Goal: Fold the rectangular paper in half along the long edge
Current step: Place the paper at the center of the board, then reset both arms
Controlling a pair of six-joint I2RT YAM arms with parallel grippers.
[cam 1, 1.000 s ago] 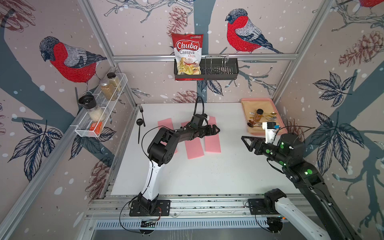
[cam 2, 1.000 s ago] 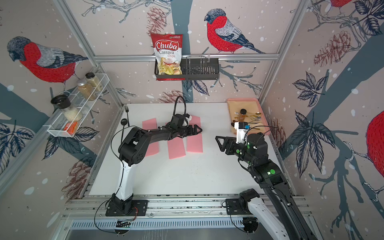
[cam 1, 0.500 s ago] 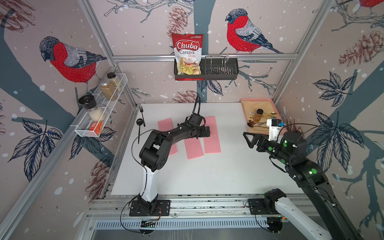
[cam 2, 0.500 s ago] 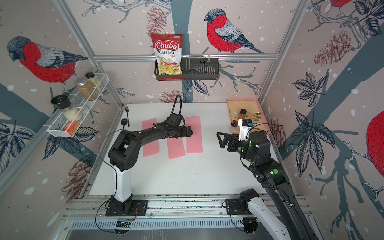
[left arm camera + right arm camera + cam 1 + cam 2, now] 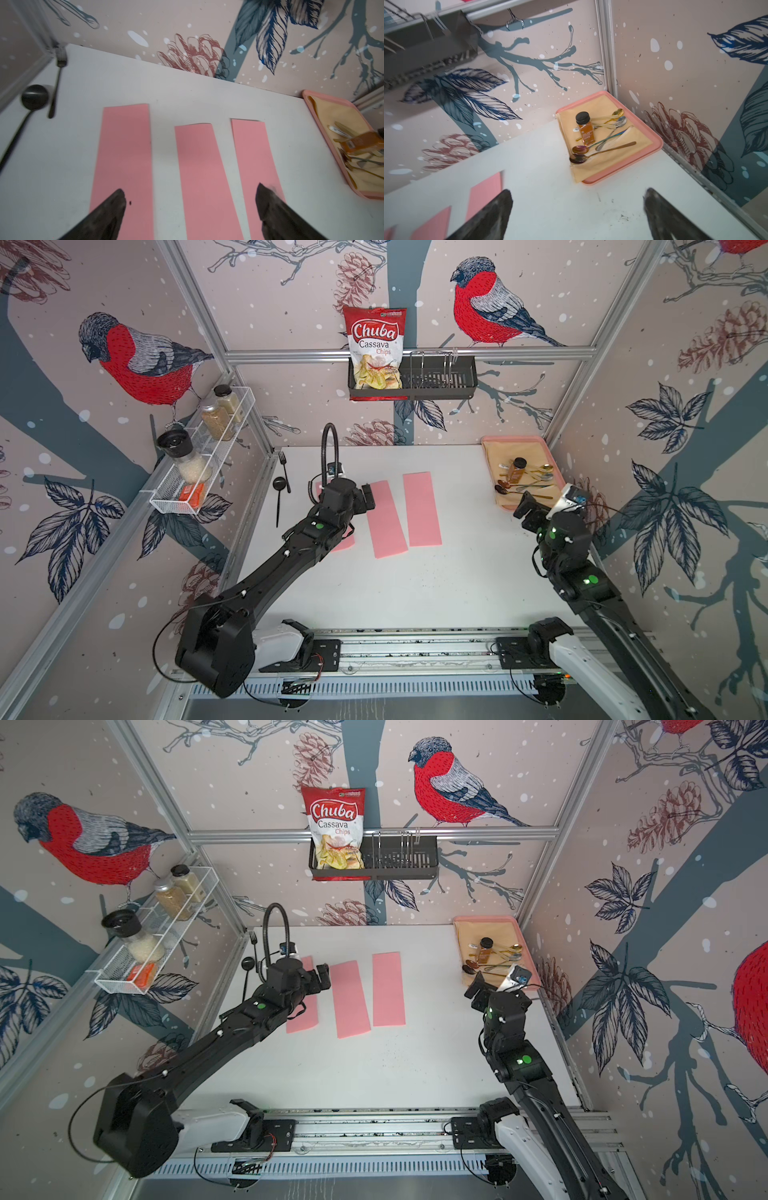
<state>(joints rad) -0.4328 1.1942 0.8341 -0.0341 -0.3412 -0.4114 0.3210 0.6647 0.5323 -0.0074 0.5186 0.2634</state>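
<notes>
Showing the left gripper with its jaws spread wide and nothing between them, poised over three pink paper strips that lie flat, side by side and apart, on the white table. The middle strip runs beneath the gap between the fingers. The fork-side strip passes under one fingertip, and the tray-side strip passes under the other. Whether each strip is a single or a doubled sheet cannot be told. In both top views the left arm hides much of the fork-side strip. Beyond that strip, away from the left gripper, a fork and a black ladle lie at the table's edge. The right gripper is equally wide and empty, over bare table and well apart from the strips, which lie off to its side toward the left arm. Just ahead of it sits a pink tray holding a tan cloth, an amber bottle and several spoons.
</notes>
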